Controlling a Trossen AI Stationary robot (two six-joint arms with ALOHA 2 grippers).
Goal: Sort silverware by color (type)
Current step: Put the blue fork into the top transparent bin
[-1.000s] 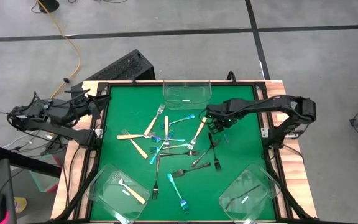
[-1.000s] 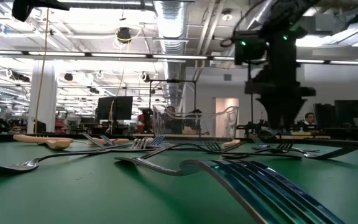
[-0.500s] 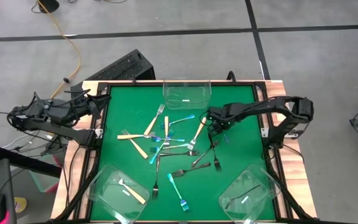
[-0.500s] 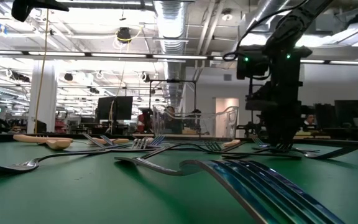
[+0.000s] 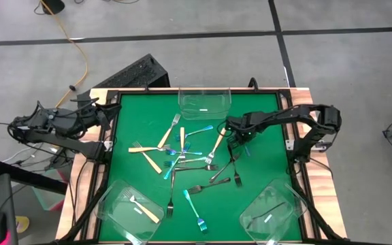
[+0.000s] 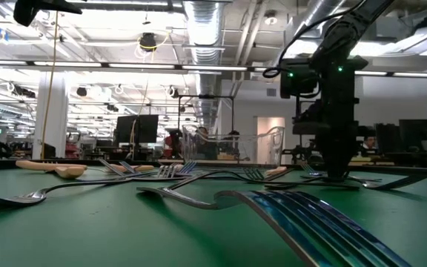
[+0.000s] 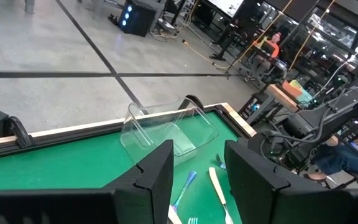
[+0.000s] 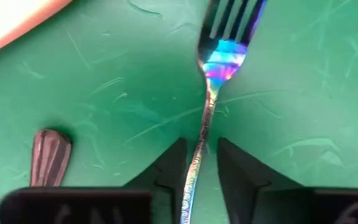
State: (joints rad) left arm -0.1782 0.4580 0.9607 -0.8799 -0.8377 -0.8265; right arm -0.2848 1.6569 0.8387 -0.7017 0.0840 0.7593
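Observation:
Forks lie scattered on the green mat point(image 5: 135, 122): tan-handled point(image 5: 148, 160), teal point(image 5: 194, 207) and dark metal ones point(image 5: 206, 187). My right gripper point(image 5: 235, 140) points straight down at the mat right of the pile. In the right wrist view its fingers point(image 8: 178, 163) stand close on either side of the slim stem of a fork with a rainbow-blue head point(image 8: 221, 59), a narrow gap showing on each side. That fork lies flat on the mat. My left gripper point(image 7: 196, 168) waits open and raised at the table's left edge point(image 5: 104, 116).
Clear tubs stand at the far edge point(image 5: 204, 102), near left point(image 5: 129, 212) holding a tan-handled fork, and near right point(image 5: 272, 214) holding a dark fork. A tan handle point(image 8: 11, 22) and a dark handle end point(image 8: 50, 155) lie close to the right gripper.
My right gripper has come down to the mat over the rainbow-blue fork, and its fingers have drawn much closer together around the stem. The fork has not moved.

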